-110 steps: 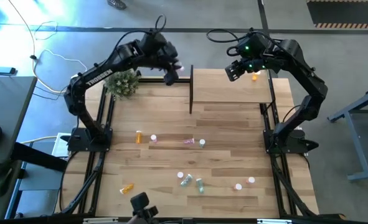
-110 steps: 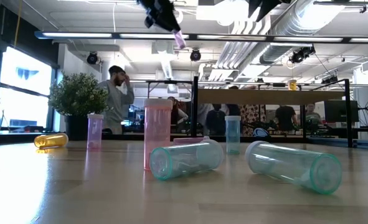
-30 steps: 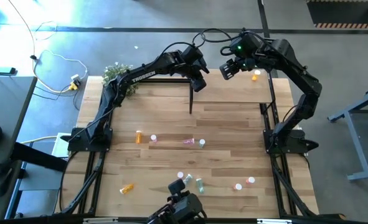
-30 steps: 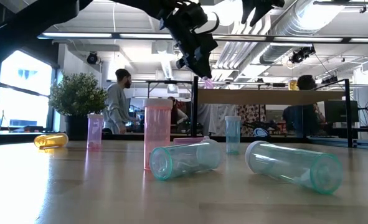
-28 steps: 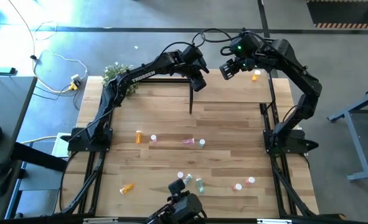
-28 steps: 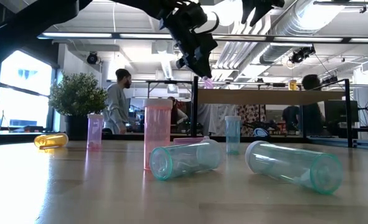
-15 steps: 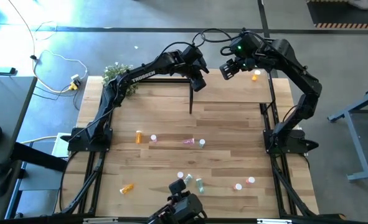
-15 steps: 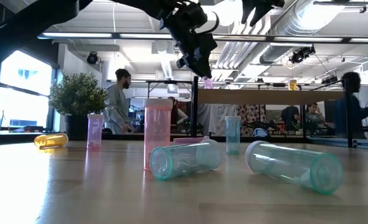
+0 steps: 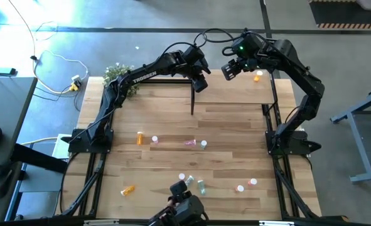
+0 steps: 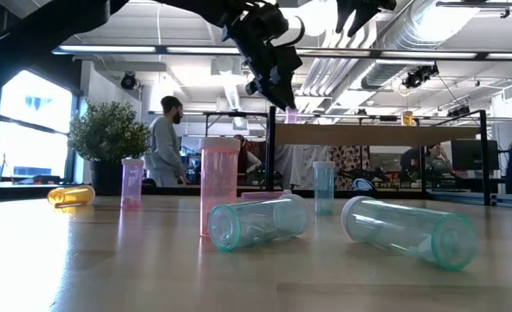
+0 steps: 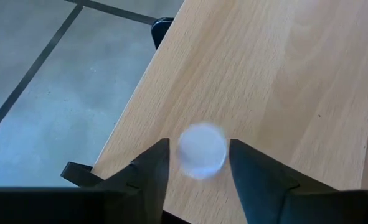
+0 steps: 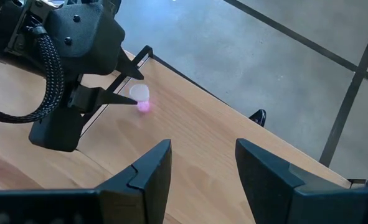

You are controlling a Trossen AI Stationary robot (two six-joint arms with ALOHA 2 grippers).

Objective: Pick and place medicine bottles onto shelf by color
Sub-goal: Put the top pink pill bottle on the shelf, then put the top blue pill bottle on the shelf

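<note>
Shelf: plain light-wood board with a dark upright edge panel, raised at the far side of the table. Pink bottle with white cap: upright at the shelf's left end, just beside the panel; seen from above as a pale disc; orange bottle stands near the shelf's far right. On the table: orange bottle and pink ones in a middle row; pale green bottles lying on their sides near the front, one to the right; orange bottle lying at left; tall pink bottle upright.
</note>
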